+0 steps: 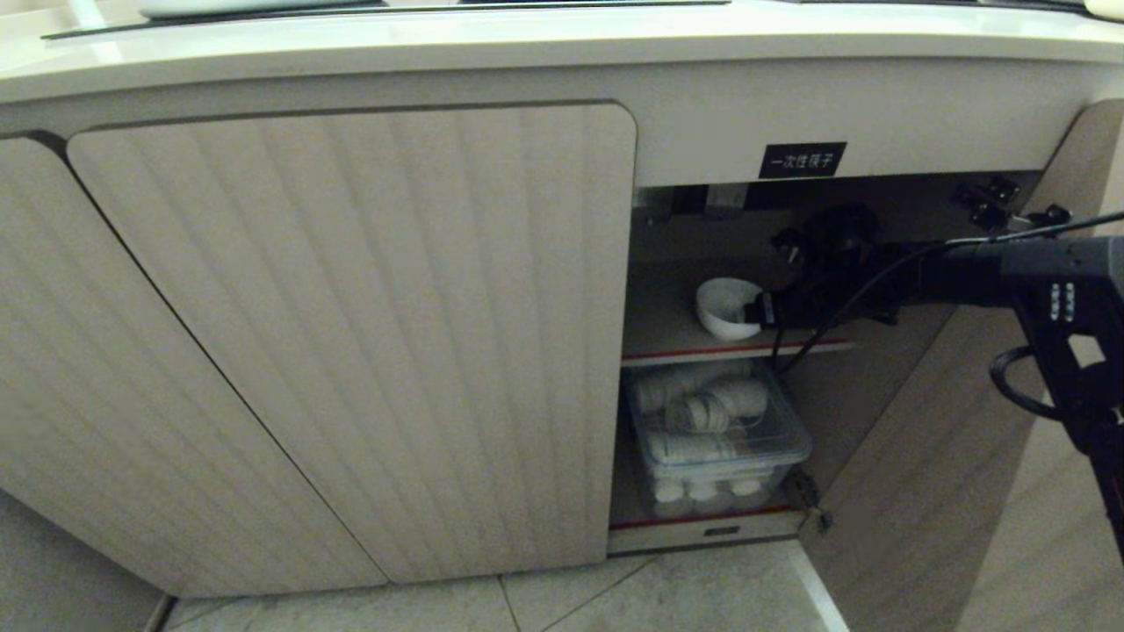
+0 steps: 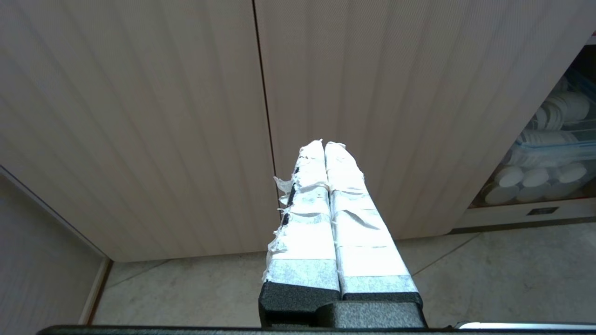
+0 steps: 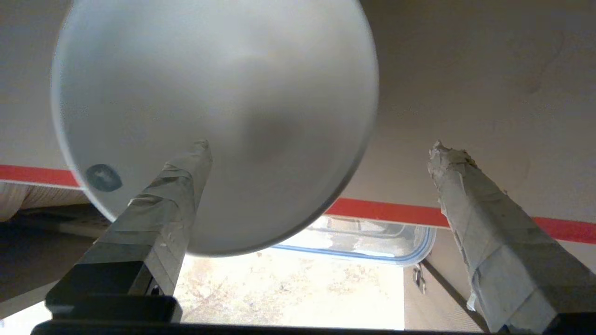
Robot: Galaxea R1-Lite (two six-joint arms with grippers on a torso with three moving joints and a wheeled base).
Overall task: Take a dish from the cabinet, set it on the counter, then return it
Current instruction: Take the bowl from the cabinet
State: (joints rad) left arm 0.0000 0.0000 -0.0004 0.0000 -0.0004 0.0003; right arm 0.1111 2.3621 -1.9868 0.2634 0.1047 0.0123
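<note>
Heads up: your right pincer (image 3: 316, 158) is spread wide, one finger inside the dish (image 1: 727, 307). Nudge and it tips off the shelf (image 1: 667, 338).

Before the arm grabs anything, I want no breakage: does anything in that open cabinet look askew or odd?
Yes. The dish on the upper shelf stands upright on its base. The open right gripper has one finger across its face. The cups in the bin below lie jumbled.
</note>
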